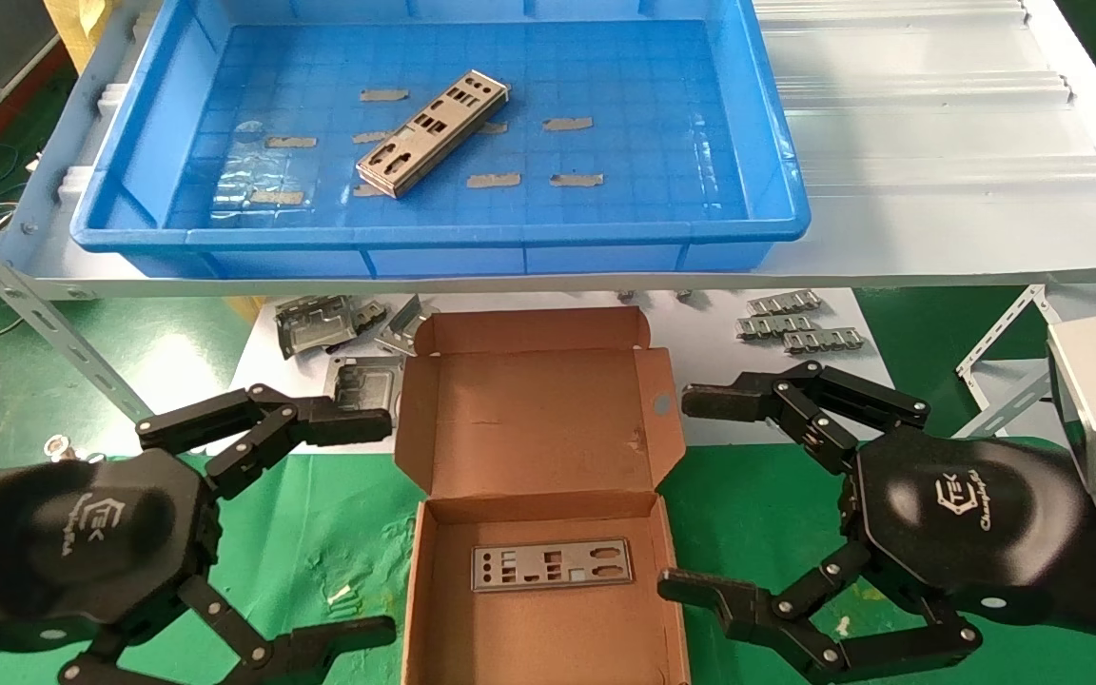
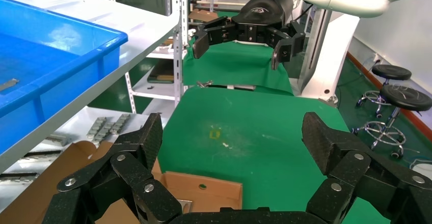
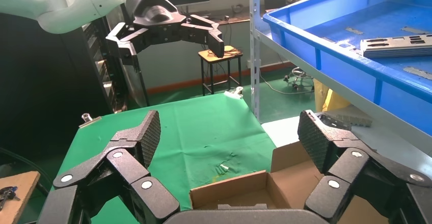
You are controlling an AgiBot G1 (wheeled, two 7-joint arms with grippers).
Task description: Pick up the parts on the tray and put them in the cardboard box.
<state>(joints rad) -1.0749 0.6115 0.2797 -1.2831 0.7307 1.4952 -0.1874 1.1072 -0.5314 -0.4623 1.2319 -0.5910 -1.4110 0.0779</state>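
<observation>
A stack of silver-grey punched plates [image 1: 434, 131] lies slantwise in the blue tray [image 1: 767, 143] on the upper shelf; it also shows in the right wrist view [image 3: 395, 46]. Another plate [image 1: 551, 564] lies flat in the open cardboard box [image 1: 534, 419] on the green cloth below. My left gripper [image 1: 372, 523] is open and empty, left of the box. My right gripper [image 1: 686, 495] is open and empty, right of the box. Each shows far off in the other's wrist view: the right gripper [image 2: 239, 43], the left gripper [image 3: 168, 38].
Squarish grey bracket frames [image 1: 320, 323] lie behind the box on the left and ridged metal strips [image 1: 791, 323] on the right, under the shelf. A white corrugated sheet [image 1: 929, 114] covers the shelf right of the tray. A slotted shelf post [image 1: 44, 323] slants down at left.
</observation>
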